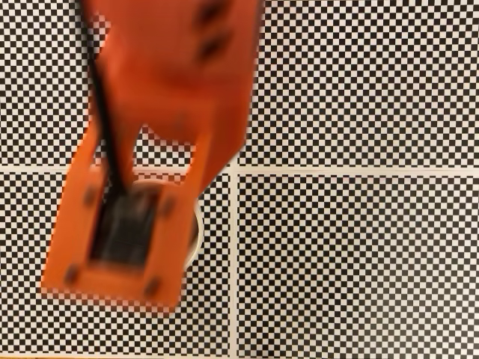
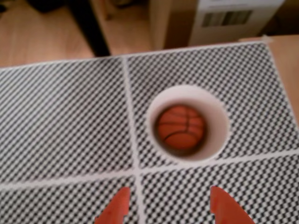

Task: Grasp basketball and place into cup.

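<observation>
One basketball [image 2: 181,127] inside cup [image 2: 188,122] in wrist view; claw [image 2: 171,210] parted.

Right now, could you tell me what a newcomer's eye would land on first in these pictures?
In the wrist view, the basketball sits inside the cup on the checkered mat, with the open tool below it at the bottom edge. In the fixed view, the blurred orange arm covers most of the cup.

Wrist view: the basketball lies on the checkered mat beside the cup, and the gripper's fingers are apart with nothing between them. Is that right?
Not quite. In the wrist view the basketball sits inside the cup, at its bottom, not on the mat beside it. The rest holds: the gripper has its fingers apart with nothing between them.
</observation>
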`<state>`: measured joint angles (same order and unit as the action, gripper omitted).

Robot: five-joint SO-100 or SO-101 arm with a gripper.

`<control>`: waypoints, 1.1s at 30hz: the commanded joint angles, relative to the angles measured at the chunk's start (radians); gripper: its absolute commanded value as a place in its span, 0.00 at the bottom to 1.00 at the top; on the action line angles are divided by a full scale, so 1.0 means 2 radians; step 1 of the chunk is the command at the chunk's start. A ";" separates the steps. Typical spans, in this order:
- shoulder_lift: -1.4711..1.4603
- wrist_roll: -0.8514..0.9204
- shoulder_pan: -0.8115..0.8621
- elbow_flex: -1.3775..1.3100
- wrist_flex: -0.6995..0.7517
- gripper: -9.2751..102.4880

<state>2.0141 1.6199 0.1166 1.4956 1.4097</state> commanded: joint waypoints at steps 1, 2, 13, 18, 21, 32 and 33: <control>0.080 -0.003 -0.014 0.066 -0.002 0.25; 0.109 -0.004 -0.019 0.093 -0.003 0.25; 0.392 0.012 -0.036 0.331 -0.002 0.25; 0.487 0.010 -0.038 0.413 -0.019 0.24; 0.525 0.016 -0.037 0.443 -0.022 0.24; 0.637 0.011 -0.039 0.564 -0.057 0.22; 0.637 0.012 -0.039 0.568 -0.060 0.22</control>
<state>3.2720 1.6490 0.0383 2.6170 1.3131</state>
